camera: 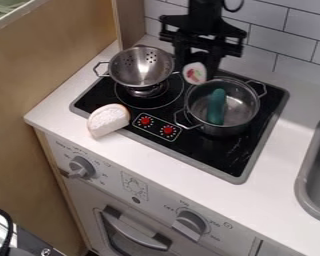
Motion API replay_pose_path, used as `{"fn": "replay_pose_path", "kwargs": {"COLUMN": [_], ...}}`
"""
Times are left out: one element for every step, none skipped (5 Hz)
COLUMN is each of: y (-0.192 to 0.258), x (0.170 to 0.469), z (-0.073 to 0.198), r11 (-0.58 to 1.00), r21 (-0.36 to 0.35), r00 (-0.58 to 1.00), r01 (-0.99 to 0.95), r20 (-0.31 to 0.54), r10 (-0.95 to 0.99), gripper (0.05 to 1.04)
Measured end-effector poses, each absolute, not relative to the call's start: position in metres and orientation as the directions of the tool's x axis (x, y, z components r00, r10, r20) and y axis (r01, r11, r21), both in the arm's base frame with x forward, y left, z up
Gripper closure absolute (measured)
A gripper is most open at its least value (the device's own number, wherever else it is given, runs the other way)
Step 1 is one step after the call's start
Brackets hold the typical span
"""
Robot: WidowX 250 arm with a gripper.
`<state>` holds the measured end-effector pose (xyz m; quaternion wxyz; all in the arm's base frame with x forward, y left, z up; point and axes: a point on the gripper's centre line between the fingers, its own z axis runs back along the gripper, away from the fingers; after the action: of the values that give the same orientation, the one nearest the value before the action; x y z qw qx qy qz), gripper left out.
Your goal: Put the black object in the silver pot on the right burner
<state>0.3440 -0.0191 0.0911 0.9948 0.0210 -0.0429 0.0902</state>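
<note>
Nearest to us, well below the end effector (pixel 197 70), the white toy oven front (pixel 156 200) carries grey dials (pixel 81 167) ringed by small print and scale marks, which we leave unread. Just beyond, on the white worktop (pixel 273 200) to the camera's left of the end effector, a white toy bread piece with a tan crust (pixel 109 120) lies at the black stove's (pixel 189 150) corner. Closer in, two red knobs (pixel 145 120) have white markings around them. Below and just camera-right of the end effector, the silver metal pot (pixel 229 129) sits on the right burner with a teal elongated toy (pixel 217 106) inside.

Our end effector looks clamped on a small round piece with a white face and red-green centre (pixel 195 73), which we take for the black object, its side lost against the dark gripper. It is beside the pot's rim, above the stove; a silver colander (pixel 141 80) is camera-left. We judge the grasp done; carrying it over the pot and releasing it remain.
</note>
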Motion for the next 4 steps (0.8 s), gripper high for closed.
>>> {"fn": "replay_pose_path", "kwargs": {"y": [-0.0258,-0.0264,-0.0261,-0.0258], "x": [0.3447,0.3472,0.3486,0.3466], "z": [0.0912,0.0915,0.0916,0.0902], "r11": [0.979,0.982,0.985,0.987], "r21": [0.038,0.039,0.038,0.033], "r00": [0.976,0.978,0.979,0.983], "r01": [-0.199,-0.184,-0.169,-0.155], "r20": [0.095,0.11,0.118,0.109], "r10": [0.195,0.179,0.163,0.15], "gripper": [0.522,0.226,0.062,0.073]}}
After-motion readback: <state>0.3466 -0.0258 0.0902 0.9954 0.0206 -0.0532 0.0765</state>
